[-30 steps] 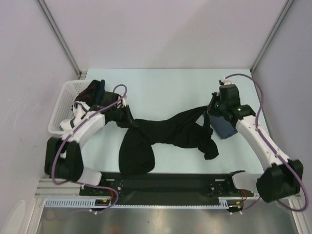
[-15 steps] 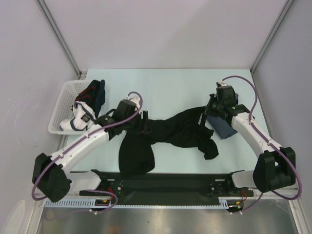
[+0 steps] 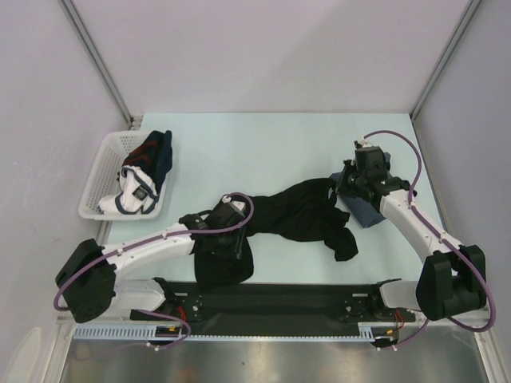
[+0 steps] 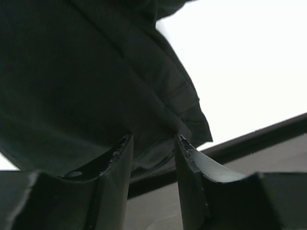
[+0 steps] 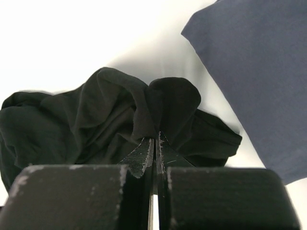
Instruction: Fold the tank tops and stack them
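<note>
The black tank top (image 3: 295, 211) lies crumpled in a long band across the table's middle, with a wide lobe near the front edge. My left gripper (image 3: 226, 243) hovers over that lobe. In the left wrist view its jaws (image 4: 152, 139) stand apart, and the black cloth's hem (image 4: 182, 103) is right at the fingertips. My right gripper (image 3: 342, 185) is shut on the black top's right end, and the cloth (image 5: 120, 105) bunches at its tips (image 5: 156, 136). The slate blue-grey tank top (image 3: 369, 214) lies folded beside it, partly under the right arm (image 5: 254, 72).
A white basket (image 3: 100, 171) holding other clothes stands at the table's left edge. The dark rail (image 3: 303, 299) with the arm bases runs along the near edge, just below the black top's lobe. Walls close in the far, left and right sides.
My left arm swung away from the basket, rightward and toward the near edge, and is now over the black top's lobe with its jaws opened. The right gripper kept its hold and barely shifted.
</note>
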Available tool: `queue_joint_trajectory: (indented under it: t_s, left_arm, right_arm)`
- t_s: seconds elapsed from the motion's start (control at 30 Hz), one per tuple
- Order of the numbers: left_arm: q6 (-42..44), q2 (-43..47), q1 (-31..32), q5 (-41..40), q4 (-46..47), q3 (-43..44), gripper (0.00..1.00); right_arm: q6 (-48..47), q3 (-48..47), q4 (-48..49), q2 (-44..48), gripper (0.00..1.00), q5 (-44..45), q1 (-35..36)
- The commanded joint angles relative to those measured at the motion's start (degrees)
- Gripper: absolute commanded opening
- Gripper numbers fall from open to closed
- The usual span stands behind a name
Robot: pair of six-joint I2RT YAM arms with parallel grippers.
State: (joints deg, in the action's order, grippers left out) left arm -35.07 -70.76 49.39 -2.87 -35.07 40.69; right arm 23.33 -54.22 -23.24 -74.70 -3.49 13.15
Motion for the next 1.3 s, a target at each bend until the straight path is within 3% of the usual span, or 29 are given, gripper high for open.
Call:
queue_joint_trajectory:
  t_s: [0.0, 0.1, 0.23, 0.4, 0.5, 0.53, 0.6, 0.63, 0.7, 0.9, 1.03, 1.17, 1.27]
  left_arm:
    - [-1.05, -2.09, 0.10, -0.82, 4.48, 0.79, 0.42]
    - [-1.05, -3.59, 0.18, -0.91, 4.83, 1.58, 0.41]
    - [-1.23, -2.46, 0.18, -0.73, 4.84, 1.68, 0.61]
    - [-1.32, -1.48, 0.27, -1.17, 4.22, 2.38, 0.63]
    - [-1.23, -2.27, 0.27, -1.26, 5.01, 2.47, 0.47]
    - [-1.14, -3.32, 0.27, -1.26, 5.10, 2.47, 0.35]
    - [-0.97, -4.90, 0.19, -1.34, 5.36, 2.56, 0.23]
    - [-0.97, -5.17, 0.18, -1.43, 5.28, 2.56, 0.10]
    - [-1.05, -5.27, 0.27, -2.83, 4.31, 2.82, 0.00]
    - [-0.44, 1.31, -1.04, -6.79, -2.36, 5.88, 0.00]
    - [2.63, 8.96, -9.90, -6.01, -6.58, 8.09, 0.00]
    - [3.87, 19.15, -26.23, -3.72, -6.33, 9.50, 0.00]
    - [4.30, 24.17, -33.79, -4.51, -7.37, 11.60, 0.00]
  right_arm:
    - [-0.74, -0.01, 1.19, 2.45, 0.00, 0.23, -0.23]
    - [-0.83, 0.60, 1.36, 2.80, 0.00, 0.41, -0.31]
    - [-1.18, 0.95, 1.36, 2.45, 0.00, 0.32, -0.31]
    - [-0.92, 0.95, 1.89, 1.84, 0.00, -0.38, -0.23]
    - [-0.83, 1.13, 2.06, 1.48, 0.00, -0.56, -0.31]
    - [-0.83, 1.13, 2.06, 1.48, 0.00, -0.73, -0.31]
    - [-0.92, 1.22, 2.06, 1.48, 0.00, -0.73, -0.31]
    - [-0.92, 1.39, 1.98, 1.57, 0.00, -0.65, -0.31]
    - [-0.92, 1.39, 1.89, 1.75, 0.00, -0.56, -0.31]
    - [-1.18, 1.39, 1.27, 2.45, 0.00, -0.38, -0.23]
    - [-0.92, 2.18, 0.57, 4.55, 0.00, -0.91, -0.23]
    - [2.23, 6.74, 0.13, 10.00, 0.00, -1.88, 2.22]
    - [12.05, 13.85, -2.76, 16.84, 0.00, 6.79, 4.42]
